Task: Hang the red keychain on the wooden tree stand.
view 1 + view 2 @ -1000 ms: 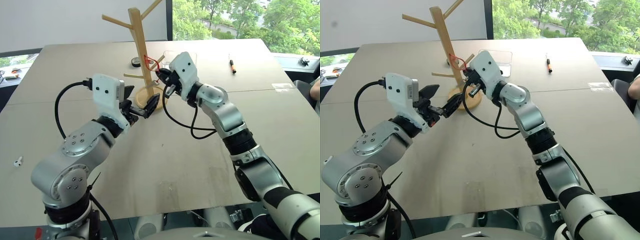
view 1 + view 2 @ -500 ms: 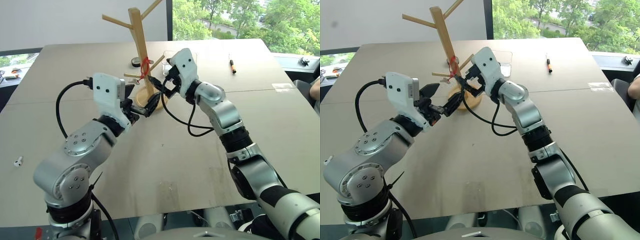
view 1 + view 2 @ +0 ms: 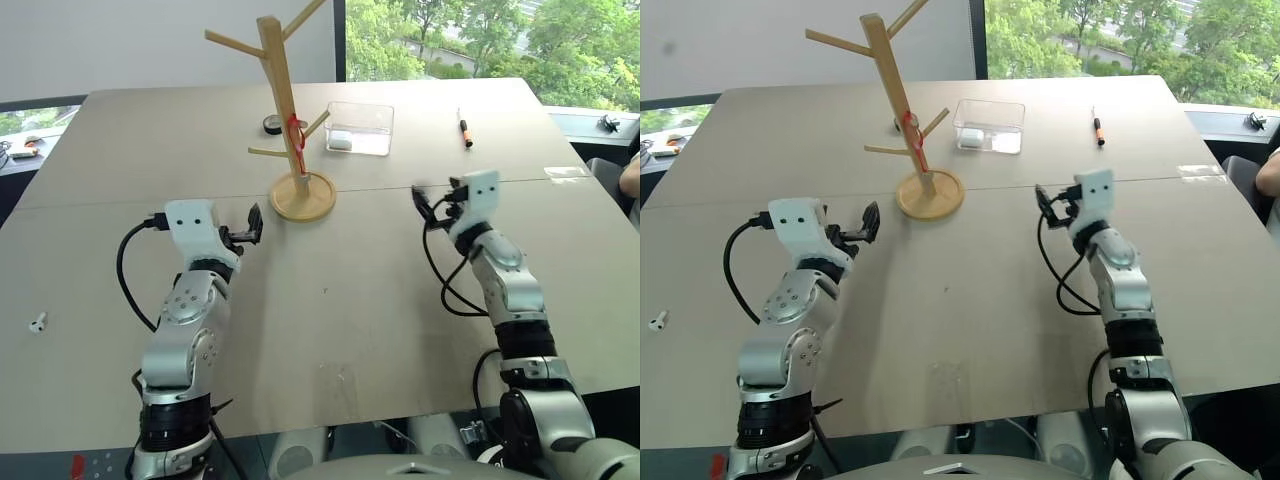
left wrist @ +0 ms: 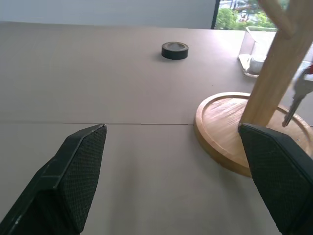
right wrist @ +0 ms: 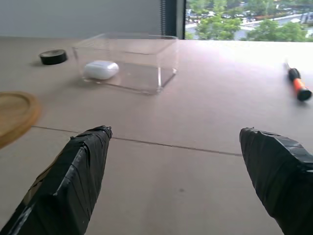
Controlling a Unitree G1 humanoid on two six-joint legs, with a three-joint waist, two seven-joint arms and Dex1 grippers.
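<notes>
Tan table (image 3: 330, 300), window (image 3: 450, 35), green trees (image 3: 560, 40)

Top branch of the wooden tree stand (image 3: 283, 110) cut off at the upper edge, head views; in the left wrist view, pole cropped top right, base running out at right. Red keychain (image 3: 297, 133) too small to make out how its loop sits on the peg. Person's arm (image 3: 631, 178) clipped at right edge.

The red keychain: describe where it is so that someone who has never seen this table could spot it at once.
Find the wooden tree stand, the tallest thing on the table. The red keychain hangs against its pole about halfway up, where a short peg branches off, its key dangling above the round base. It is the one red loop on the stand; the orange-and-black pen lies flat, far to the right.
</notes>
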